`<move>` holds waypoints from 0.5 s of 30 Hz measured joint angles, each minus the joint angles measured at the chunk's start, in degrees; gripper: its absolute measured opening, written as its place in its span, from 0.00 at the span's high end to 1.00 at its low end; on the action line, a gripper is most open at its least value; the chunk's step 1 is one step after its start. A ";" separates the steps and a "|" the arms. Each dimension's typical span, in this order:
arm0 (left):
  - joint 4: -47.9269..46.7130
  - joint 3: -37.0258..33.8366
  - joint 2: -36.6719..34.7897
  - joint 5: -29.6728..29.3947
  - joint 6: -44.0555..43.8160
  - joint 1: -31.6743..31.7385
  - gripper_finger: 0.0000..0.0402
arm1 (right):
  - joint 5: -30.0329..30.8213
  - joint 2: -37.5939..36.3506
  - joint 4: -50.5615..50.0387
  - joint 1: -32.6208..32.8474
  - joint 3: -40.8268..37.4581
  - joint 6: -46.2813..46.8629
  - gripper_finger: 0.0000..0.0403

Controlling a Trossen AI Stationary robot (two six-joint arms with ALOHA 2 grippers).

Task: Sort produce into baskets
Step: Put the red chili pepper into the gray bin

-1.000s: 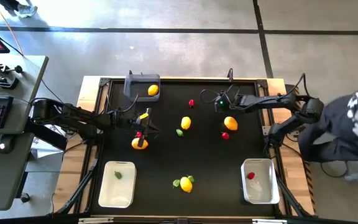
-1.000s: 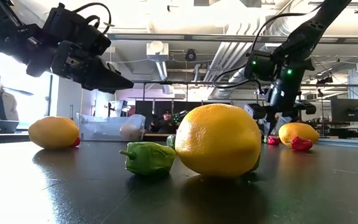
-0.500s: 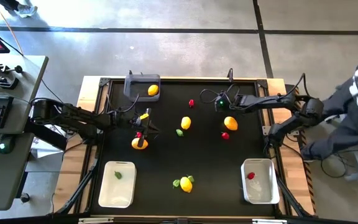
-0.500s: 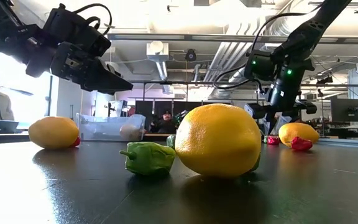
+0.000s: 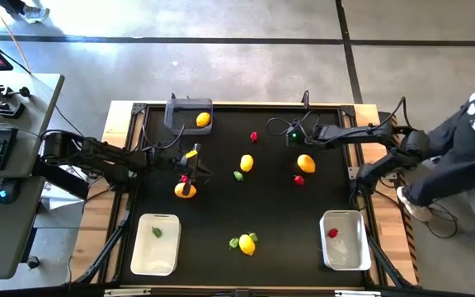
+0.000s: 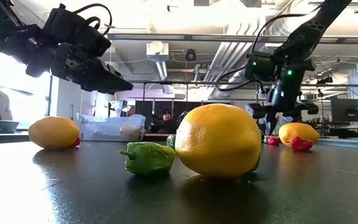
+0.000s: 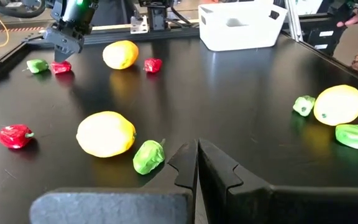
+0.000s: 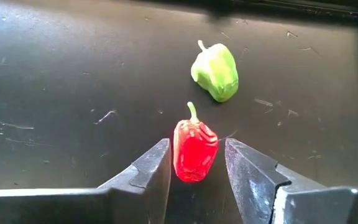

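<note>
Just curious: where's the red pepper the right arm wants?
Right wrist view: red pepper lies between the right gripper's open fingers, green pepper just beyond.

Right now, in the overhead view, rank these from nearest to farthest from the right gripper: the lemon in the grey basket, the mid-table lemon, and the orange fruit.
1. The orange fruit, close beside the right gripper.
2. The mid-table lemon, farther toward the left arm's side.
3. The basket lemon, lying in the grey basket at the table's back edge, left side.
</note>
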 joint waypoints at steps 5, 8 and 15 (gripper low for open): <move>0.88 0.00 0.01 -1.53 0.51 0.00 1.00 | 0.00 0.00 -1.06 0.00 -0.02 0.00 0.63; 1.44 -0.32 0.01 -3.45 1.00 0.12 1.00 | -0.01 0.00 -0.83 0.01 -0.02 1.16 0.60; 3.30 -2.65 0.01 -3.47 1.01 2.32 1.00 | 0.76 0.44 -0.47 0.00 -0.02 1.96 0.57</move>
